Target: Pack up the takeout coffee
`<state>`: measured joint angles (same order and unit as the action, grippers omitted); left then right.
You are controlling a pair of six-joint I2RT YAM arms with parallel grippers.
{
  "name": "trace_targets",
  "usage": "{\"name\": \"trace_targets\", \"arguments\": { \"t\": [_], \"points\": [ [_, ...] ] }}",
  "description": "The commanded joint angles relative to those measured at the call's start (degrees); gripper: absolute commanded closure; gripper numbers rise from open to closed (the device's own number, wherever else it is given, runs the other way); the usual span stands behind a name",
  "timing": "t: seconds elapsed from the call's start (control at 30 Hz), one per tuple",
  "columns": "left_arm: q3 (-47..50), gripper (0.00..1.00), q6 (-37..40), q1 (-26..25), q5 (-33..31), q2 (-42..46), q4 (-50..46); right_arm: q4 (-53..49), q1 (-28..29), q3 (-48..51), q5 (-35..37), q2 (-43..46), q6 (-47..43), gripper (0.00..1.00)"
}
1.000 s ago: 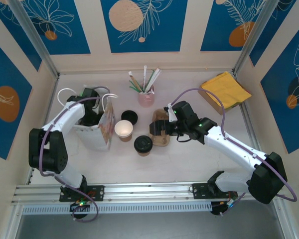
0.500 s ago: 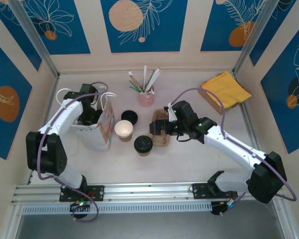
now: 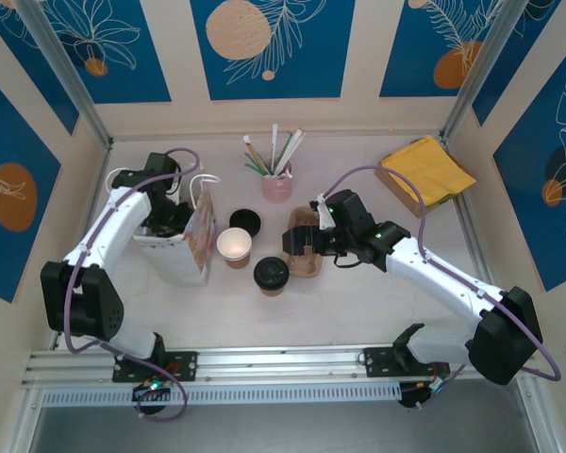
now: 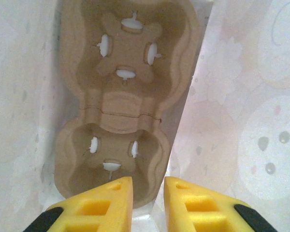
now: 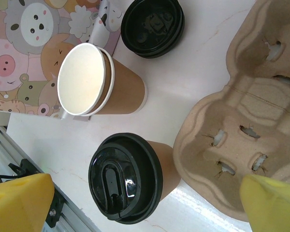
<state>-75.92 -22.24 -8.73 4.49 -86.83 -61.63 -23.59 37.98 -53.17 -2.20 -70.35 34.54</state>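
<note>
The takeout coffee [image 3: 271,275] [image 5: 128,176], a kraft paper cup under a glossy black lid, stands on the counter [image 3: 358,311] just beside the moulded pulp carrier [image 3: 307,247] [image 5: 241,121], at its near left. The open cup [image 3: 234,245] and the loose lid [image 3: 244,223] sit further left of that carrier. Since a second ago, the left arm's elbow has swung outward. The left jaws, inside the cartoon-printed bag [image 3: 184,247], show a narrow gap and hold nothing. The right jaws are spread wide over the carrier, empty.
</note>
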Motion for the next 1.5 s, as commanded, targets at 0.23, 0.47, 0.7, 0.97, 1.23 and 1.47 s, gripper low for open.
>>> {"name": "trace_targets", "arguments": {
  "t": [0.23,0.47,0.7,0.97,1.23,1.47],
  "points": [
    [-3.1,0.77,-1.3,0.6,-1.8,3.6,-3.6,-0.9,0.3,-2.0,-0.7,0.3,-0.1,0.01],
    [-4.7,0.77,-1.8,0.5,-1.4,5.4,-4.2,-1.9,0.3,-2.9,0.1,0.4,-0.6,0.01],
    [-7.6,0.77,-2.3,0.1,-1.9,6.9,-6.1,-2.0,-0.1,-4.5,-0.1,0.4,-1.1,0.01],
    [-11.9,0.76,-2.3,-0.2,-2.4,8.6,-6.9,-2.4,-0.7,-7.6,0.5,0.6,-2.0,0.01],
    [-15.9,0.76,-1.9,-0.2,-4.0,9.1,-9.2,-2.4,-1.0,-9.3,1.4,1.2,-2.9,0.01],
    [-18.1,0.76,-1.8,-0.3,-4.3,9.7,-10.2,-2.7,-1.2,-9.5,1.3,1.5,-3.2,0.01]
  ]
}}
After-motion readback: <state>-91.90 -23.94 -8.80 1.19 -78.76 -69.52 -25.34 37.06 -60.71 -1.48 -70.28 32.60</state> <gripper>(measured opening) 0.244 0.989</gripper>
